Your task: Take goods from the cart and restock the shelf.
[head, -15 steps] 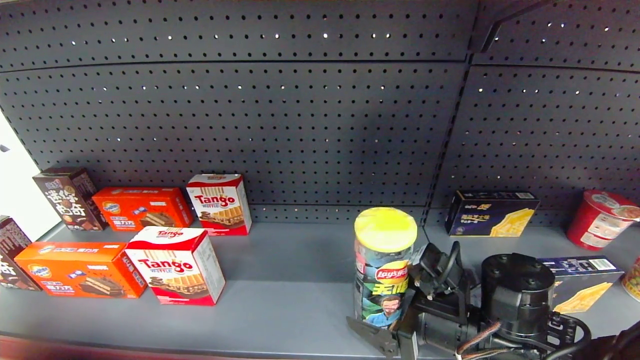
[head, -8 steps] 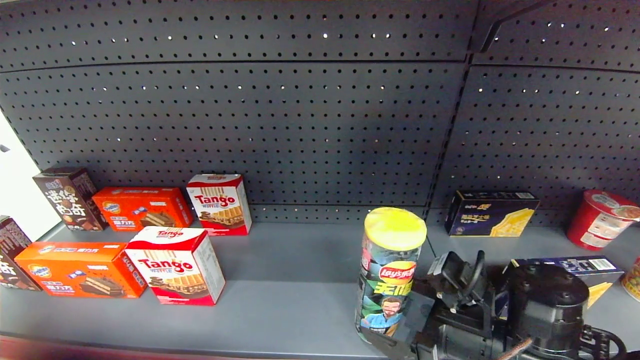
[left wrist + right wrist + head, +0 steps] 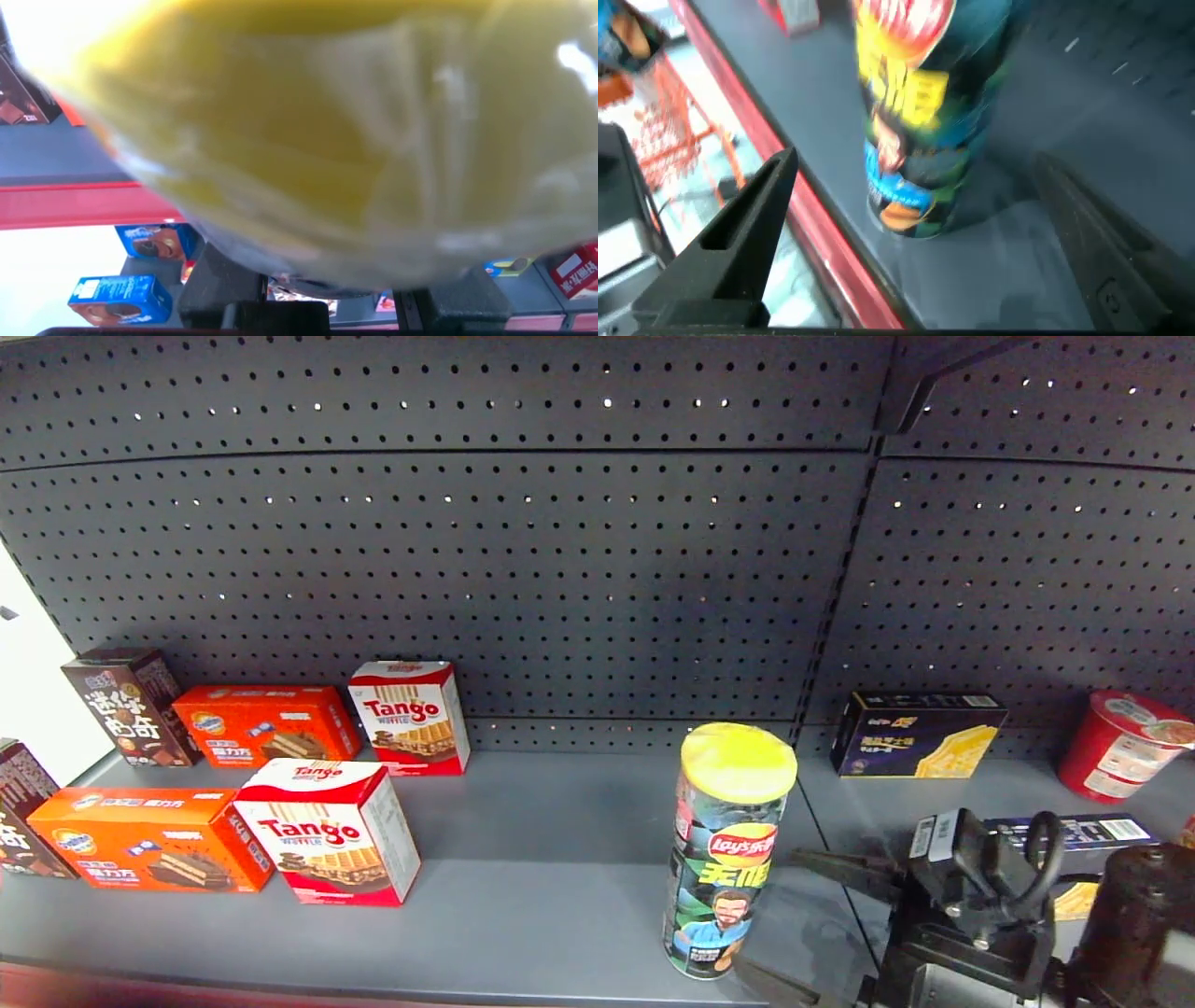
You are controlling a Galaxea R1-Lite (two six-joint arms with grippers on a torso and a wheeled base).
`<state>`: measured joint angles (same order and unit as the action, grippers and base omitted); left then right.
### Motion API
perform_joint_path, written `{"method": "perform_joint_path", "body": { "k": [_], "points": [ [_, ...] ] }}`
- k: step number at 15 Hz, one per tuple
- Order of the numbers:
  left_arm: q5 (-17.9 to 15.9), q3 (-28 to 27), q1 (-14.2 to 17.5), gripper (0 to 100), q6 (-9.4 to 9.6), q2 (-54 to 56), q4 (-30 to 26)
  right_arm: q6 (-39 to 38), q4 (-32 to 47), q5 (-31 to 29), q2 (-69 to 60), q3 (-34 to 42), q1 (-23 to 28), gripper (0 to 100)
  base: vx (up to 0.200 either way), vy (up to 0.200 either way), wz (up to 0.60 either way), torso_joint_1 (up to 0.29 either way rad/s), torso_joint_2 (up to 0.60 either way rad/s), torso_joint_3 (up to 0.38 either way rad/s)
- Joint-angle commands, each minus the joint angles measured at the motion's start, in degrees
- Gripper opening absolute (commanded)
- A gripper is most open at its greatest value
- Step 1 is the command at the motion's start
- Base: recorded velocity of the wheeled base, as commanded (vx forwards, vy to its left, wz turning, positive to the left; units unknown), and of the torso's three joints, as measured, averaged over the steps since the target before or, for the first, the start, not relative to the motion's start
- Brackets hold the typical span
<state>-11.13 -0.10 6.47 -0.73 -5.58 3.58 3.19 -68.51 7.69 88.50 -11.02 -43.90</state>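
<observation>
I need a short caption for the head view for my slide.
Chip can upright on the shelf, the open right gripper next to it.

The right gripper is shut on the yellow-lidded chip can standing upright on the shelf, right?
No: the head view shows the right gripper open, not shut on the chip can, which does stand upright on the shelf.

Between the chips can (image 3: 731, 859) and the front wafer box (image 3: 327, 831) the shelf (image 3: 541, 877) lies bare, so I have room to pass there. My right end effector (image 3: 767, 912), fingers spread wide, sits just beside the can, which blocks the way leftward. A dark box (image 3: 920, 735) and a red cup (image 3: 1118, 747) stand along the back of the right bay, and the pegboard (image 3: 560, 569) closes it off behind.
</observation>
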Motion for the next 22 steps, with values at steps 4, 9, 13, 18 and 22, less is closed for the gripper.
{"method": "perform_joint_path", "body": {
  "k": [4, 9, 13, 18, 22],
  "points": [
    [0.0, 0.0, 0.0, 0, -0.06, 0.0, 0.1, 3.1, 18.0, -3.4, -18.1, -6.6, -0.7, 100, 0.000, 0.000, 0.00, 0.000, 0.00, 0.000],
    [-1.0, -3.4, 0.0, 0, -0.15, 0.0, 0.7, 3.0, 55.9, -16.1, -37.9, -19.0, -8.3, 100, 0.000, 0.000, 0.00, 0.000, 0.00, 0.000],
    [-5.8, -17.7, -0.5, 0, -0.15, 0.0, -13.1, 3.1, 62.2, -20.1, -45.8, -21.9, -8.2, 100, 0.000, 0.000, 0.00, 0.000, 0.00, 0.000],
    [-16.9, -32.8, -0.4, 0, 0.03, -10.9, -20.4, 2.7, 71.9, -20.0, -54.8, -22.2, 2.7, 100, 0.000, 0.000, 0.00, 0.000, 0.00, 0.000],
    [-22.9, -35.8, -0.4, 0, 0.82, -23.8, -11.8, 1.9, 74.0, -19.8, -61.3, -19.1, 18.8, 100, 0.000, 0.000, 0.00, 0.000, 0.00, 0.000]
  ]
}}
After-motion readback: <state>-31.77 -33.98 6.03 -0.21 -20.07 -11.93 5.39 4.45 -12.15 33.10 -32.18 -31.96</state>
